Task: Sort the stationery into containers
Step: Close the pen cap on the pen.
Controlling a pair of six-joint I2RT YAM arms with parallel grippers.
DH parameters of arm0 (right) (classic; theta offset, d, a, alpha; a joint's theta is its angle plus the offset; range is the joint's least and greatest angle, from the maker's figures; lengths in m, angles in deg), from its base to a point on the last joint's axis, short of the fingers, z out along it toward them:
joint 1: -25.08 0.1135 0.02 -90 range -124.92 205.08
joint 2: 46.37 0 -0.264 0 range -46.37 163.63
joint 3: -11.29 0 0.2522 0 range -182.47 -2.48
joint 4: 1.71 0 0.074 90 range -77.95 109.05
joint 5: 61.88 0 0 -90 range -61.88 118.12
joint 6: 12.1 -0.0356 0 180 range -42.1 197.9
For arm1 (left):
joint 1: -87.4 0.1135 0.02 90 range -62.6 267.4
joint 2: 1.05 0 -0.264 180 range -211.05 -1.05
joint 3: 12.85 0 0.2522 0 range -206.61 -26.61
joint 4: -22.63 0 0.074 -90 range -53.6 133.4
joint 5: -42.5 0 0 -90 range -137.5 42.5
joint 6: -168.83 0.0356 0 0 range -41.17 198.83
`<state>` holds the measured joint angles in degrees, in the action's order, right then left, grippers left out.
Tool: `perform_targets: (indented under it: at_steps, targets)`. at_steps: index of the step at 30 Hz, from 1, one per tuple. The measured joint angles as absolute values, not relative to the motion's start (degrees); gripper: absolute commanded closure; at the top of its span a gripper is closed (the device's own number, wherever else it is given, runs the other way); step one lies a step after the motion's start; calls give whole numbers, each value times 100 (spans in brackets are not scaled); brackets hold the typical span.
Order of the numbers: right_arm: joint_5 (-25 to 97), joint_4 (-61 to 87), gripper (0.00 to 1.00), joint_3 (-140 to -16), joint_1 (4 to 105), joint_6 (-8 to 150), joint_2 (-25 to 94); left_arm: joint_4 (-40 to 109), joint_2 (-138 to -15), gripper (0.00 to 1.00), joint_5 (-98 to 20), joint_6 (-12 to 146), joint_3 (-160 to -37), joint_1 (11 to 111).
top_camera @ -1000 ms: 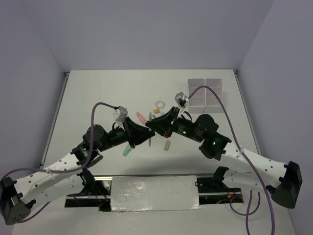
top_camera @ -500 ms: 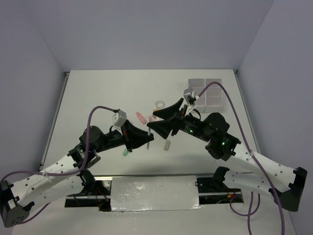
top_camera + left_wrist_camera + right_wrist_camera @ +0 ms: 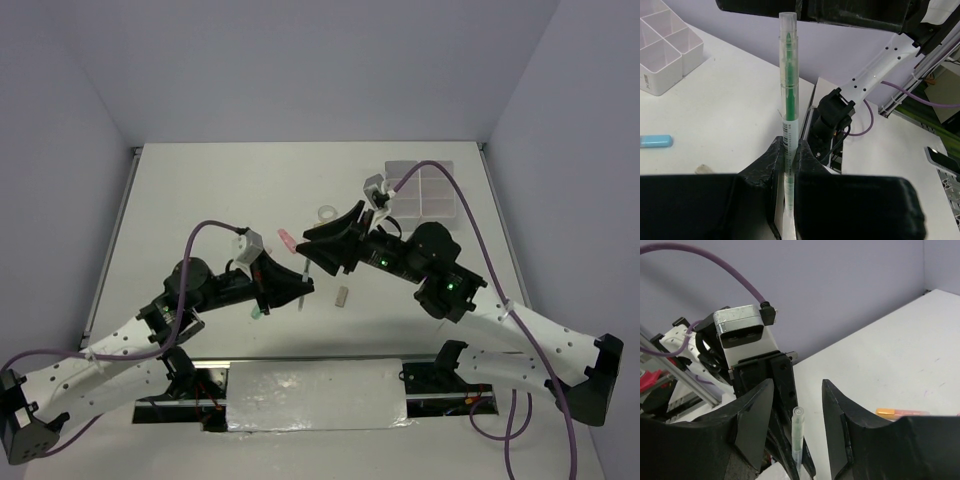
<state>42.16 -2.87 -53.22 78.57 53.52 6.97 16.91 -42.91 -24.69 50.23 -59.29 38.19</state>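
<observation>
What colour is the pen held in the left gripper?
The pen is clear with a green core, best seen in the left wrist view.

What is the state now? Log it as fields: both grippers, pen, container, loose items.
left gripper: shut on green pen, most of it sticking out
right gripper: open, jaws either side of the pen's free end
container: far right of table, nothing seen inside
loose on table: tape ring, pink stick, tan block

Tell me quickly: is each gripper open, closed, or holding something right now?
Left gripper: closed, holding the green pen.
Right gripper: open, jaws on either side of the pen's free end, not gripping it.
</observation>
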Motion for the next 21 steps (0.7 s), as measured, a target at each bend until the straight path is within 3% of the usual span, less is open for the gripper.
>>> perform_targets:
  at_steps: [9,10,11,13,14,21]
  targets:
    - [4297,-331,50,-5225,7857,5313,741,1737,-4302,100,-2534,5040,-6063,3817]
    - [4297,-344,53,-5193,7857,5306,741,1737,-4305,100,-2537,5040,-6078,3817]
    - [4297,-348,67,-5155,7857,5302,741,1735,-4307,100,-2541,5040,-6087,3817]
    - [4314,-339,78,-5121,7859,5280,743,1761,-4315,100,-2585,5038,-6089,3819]
    - [4332,-341,100,-5118,7870,5267,743,1772,-4333,100,-2602,5038,-6089,3819]
    - [4321,-341,100,-5116,7879,5249,752,1750,-4396,100,-2655,5034,-6091,3819]
